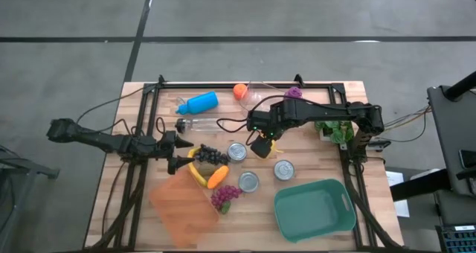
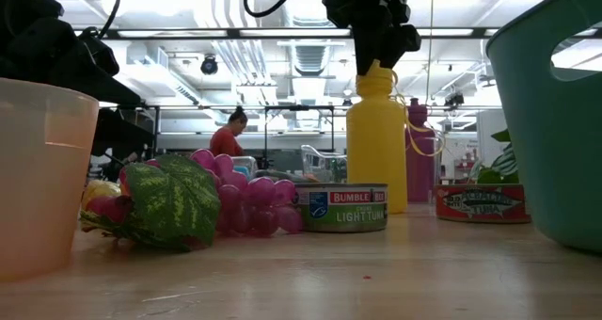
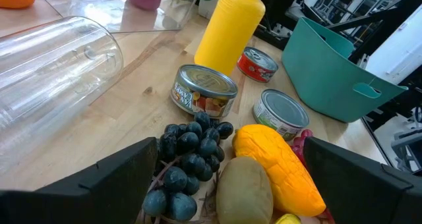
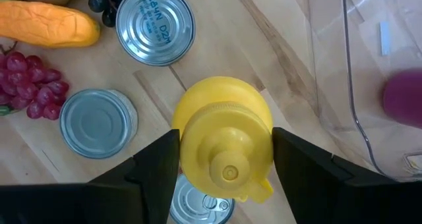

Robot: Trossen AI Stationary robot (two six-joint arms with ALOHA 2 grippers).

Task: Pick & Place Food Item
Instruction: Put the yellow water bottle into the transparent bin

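From where I stand, the job looks barely under way: the teal tub [image 1: 314, 208] near the table's [image 1: 327, 152] front right corner shows nothing in it, and all the food lies on the boards.

At the left edge, the left gripper [image 1: 177, 152] hangs with its fingers spread wide and holding nothing, pointed at the heap of fruit. There, dark grapes [image 3: 188, 159] in a tight, glossy cluster touch a dull brownish kiwi [image 3: 244, 191] and a waxy orange-yellow mango [image 3: 280, 165]. Just in front lies a translucent orange tray [image 1: 182, 208], with red grapes [image 1: 225, 197] and a leaf at its edge. Three ribbed metal cans [image 1: 248, 181] stand between the fruit and the tub.

Near the middle, the right gripper [image 4: 224, 159] is closed on the neck of a smooth yellow plastic bottle [image 2: 376, 136], which is upright; I can't tell whether its base touches the wood. Toward the back edge lie a blue bottle [image 1: 199, 103] and a clear plastic tumbler [image 3: 49, 69].
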